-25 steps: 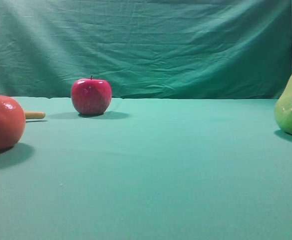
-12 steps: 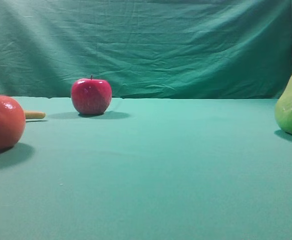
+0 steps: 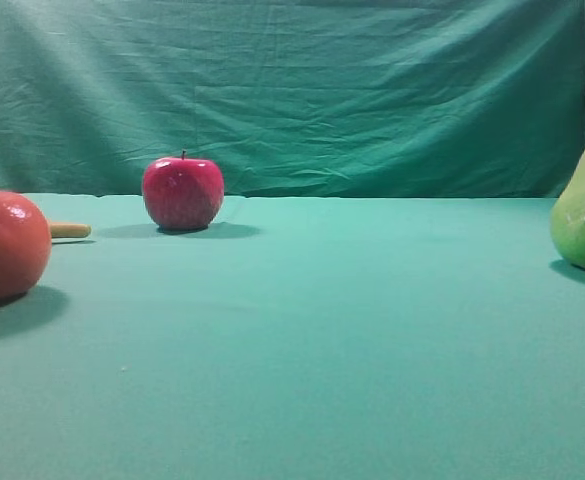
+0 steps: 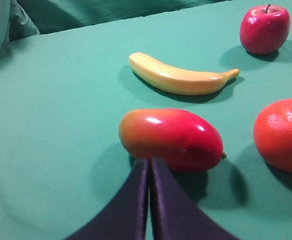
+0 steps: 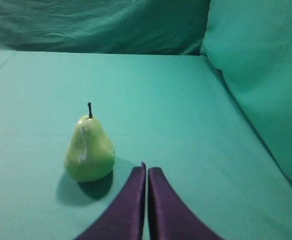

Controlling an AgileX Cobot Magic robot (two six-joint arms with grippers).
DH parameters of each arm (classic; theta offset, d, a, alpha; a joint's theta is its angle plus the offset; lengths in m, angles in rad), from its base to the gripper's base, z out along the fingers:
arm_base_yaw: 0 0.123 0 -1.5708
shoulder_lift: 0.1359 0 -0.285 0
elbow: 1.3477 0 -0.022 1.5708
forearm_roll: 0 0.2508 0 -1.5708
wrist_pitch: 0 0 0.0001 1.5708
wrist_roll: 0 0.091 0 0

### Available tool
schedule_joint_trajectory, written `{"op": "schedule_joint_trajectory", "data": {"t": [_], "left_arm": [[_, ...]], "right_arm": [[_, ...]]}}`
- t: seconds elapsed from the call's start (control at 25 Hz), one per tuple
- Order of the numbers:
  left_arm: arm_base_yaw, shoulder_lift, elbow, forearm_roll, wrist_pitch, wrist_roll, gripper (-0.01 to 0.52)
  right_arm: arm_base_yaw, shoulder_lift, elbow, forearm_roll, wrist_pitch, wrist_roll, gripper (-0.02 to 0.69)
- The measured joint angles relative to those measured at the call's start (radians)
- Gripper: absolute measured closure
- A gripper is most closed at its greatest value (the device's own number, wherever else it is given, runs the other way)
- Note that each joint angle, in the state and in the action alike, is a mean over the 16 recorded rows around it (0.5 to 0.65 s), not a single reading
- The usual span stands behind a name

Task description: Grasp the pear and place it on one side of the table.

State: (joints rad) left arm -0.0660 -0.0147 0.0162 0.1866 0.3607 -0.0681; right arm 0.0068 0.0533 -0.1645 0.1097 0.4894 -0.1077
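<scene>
**Pear upright, ahead and left of the right fingers**

Pear [image 5: 89,150] position decides the coming move. In the right wrist view it stands upright on the teal desk [image 5: 185,110], its long axis vertical and its thin dark stem pointing straight up. It sits ahead of the right fingers [image 5: 136,200] and off to their left, apart from them, with bare cloth between fruit and tips. Those 2 fingers are pressed together, nothing between them. In the exterior high view the pear [image 3: 584,205] is cut by the right edge of the picture, well apart from the red apple [image 3: 182,192] and the orange-red fruit [image 3: 7,245] on the far left.

The right arm is judged the nearer one. The left fingers [image 4: 165,210] are likewise pressed together and empty; their view takes in a red-yellow mango [image 4: 171,139] just ahead, a banana [image 4: 180,77] beyond it, the apple and the orange-red fruit, but no pear.

For a grasp, the right fingers would probably have to be spread first, then carried forward and leftward until the pear's wide lower body lies between them. Its glossy, rounded skin may slip if pinched too high near the narrow neck.
</scene>
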Motion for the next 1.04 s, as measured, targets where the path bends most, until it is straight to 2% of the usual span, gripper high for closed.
{"op": "schedule_joint_trajectory", "data": {"t": [0.4, 1.04], "left_arm": [[0.0, 0.0, 0.0, 0.0, 0.0, 0.0, 0.514], [0.0, 0.0, 0.0, 0.0, 0.0, 0.0, 0.514]], "right_arm": [[-0.032, -0.064, 0.173, -0.028, -0.091, -0.022, 0.665], [-0.032, -0.064, 0.189, -0.039, -0.099, -0.052, 0.665]]}}
